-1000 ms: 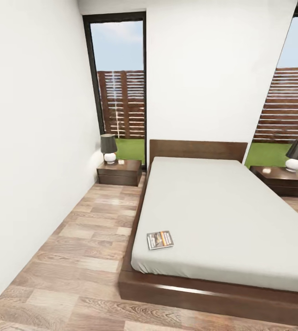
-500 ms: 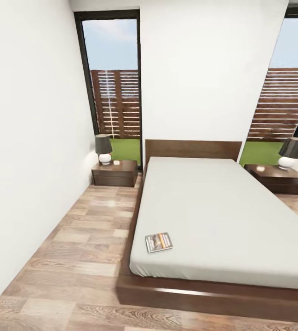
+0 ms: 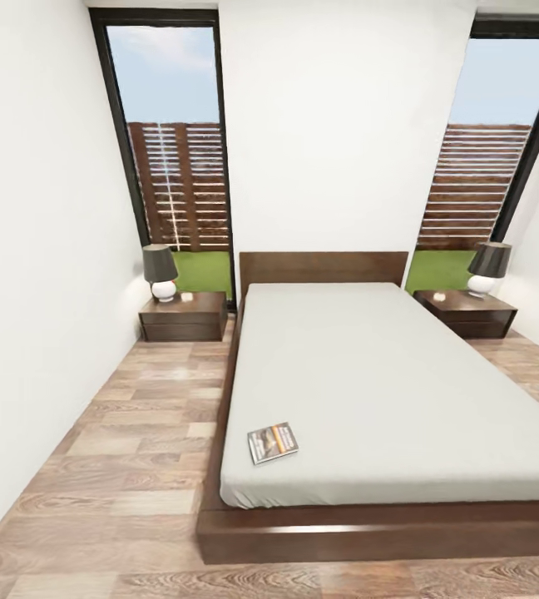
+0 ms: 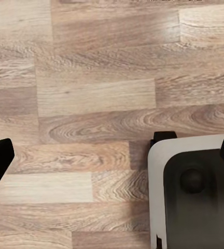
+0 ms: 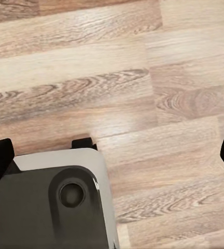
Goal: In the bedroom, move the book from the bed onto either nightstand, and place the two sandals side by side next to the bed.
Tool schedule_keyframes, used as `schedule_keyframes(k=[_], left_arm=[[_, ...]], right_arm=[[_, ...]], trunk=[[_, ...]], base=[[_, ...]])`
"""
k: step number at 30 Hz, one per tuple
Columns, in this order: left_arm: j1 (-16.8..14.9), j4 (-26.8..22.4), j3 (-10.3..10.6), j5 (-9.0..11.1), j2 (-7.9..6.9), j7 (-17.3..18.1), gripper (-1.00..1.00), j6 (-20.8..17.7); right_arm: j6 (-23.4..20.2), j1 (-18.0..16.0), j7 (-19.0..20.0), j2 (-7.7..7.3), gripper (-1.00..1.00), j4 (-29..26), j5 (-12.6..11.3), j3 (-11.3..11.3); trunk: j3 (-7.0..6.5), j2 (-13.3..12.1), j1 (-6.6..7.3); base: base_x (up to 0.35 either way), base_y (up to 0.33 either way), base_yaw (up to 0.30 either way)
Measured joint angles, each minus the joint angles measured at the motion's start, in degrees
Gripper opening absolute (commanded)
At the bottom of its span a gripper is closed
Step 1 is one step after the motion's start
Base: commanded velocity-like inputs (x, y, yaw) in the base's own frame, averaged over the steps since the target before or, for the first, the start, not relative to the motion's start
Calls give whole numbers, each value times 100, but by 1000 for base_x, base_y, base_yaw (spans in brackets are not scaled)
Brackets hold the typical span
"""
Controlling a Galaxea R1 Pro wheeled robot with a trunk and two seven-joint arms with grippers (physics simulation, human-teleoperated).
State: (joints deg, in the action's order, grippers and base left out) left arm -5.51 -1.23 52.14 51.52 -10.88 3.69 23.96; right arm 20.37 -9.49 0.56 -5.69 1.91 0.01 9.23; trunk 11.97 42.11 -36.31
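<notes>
Both your grippers are spread wide, the left gripper (image 4: 112,150) and right gripper (image 5: 112,150) holding nothing above the plank floor (image 3: 136,433). The book (image 3: 273,443) lies lower centre on the bed (image 3: 403,391); a nightstand (image 3: 183,316) stands mid-left.

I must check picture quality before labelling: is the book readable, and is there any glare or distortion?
Head view: book small and soft, lettering unreadable; walls lean outward at the edges; faint sheen on the bed frame. Wrist views: floor grain sharp, evenly lit.
</notes>
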Motion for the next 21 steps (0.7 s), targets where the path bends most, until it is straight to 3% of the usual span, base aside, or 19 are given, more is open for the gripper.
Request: schedule_keyframes(k=[21], left_arm=[[1,0,0,8,0,-9,100,1]], right_arm=[[1,0,0,1,100,1,1,-2]], trunk=[[11,0,0]], base=[[60,52,-148]])
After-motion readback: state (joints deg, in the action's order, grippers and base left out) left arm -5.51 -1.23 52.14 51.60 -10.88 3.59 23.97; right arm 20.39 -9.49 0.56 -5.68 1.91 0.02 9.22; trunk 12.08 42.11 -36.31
